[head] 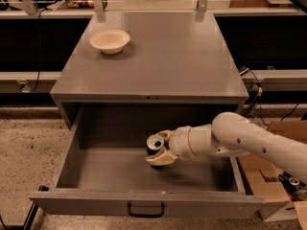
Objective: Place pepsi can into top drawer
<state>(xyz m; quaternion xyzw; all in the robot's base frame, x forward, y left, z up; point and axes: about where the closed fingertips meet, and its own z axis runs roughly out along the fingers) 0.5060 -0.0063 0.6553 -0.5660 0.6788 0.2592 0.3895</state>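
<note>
One hand (157,151) lets go of one pepsi can (154,142) inside the top drawer (96,202) (open). One bowl (110,40) sits by the back-left corner of the bench (182,61).

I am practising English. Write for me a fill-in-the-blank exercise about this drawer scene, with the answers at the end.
1. The top drawer is ____, not closed.
2. The claw lets go of the pepsi can ____ the drawer.
3. On the cabinet top stands a cream ____.
Missing words: open; inside; bowl.
</note>
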